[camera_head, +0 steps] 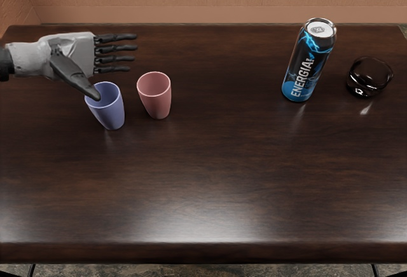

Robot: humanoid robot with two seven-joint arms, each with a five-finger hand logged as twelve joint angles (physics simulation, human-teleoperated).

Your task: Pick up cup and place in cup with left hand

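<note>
Nearest: tabletop [203, 253] edge | left hand [73, 56]: fingers extended, empty | blue cup [110, 113]: upright, just beside pink cup [156, 100] | risk: tipping blue cup if closing with thumb low at rim

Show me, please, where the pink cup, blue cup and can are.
Pink cup [156, 103]: head view, on its outer wall.
Blue cup [111, 113]: head view, outer wall.
Can [310, 61]: head view, its printed side.

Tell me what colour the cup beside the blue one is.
Pink cup, seen best in the head view.
</note>
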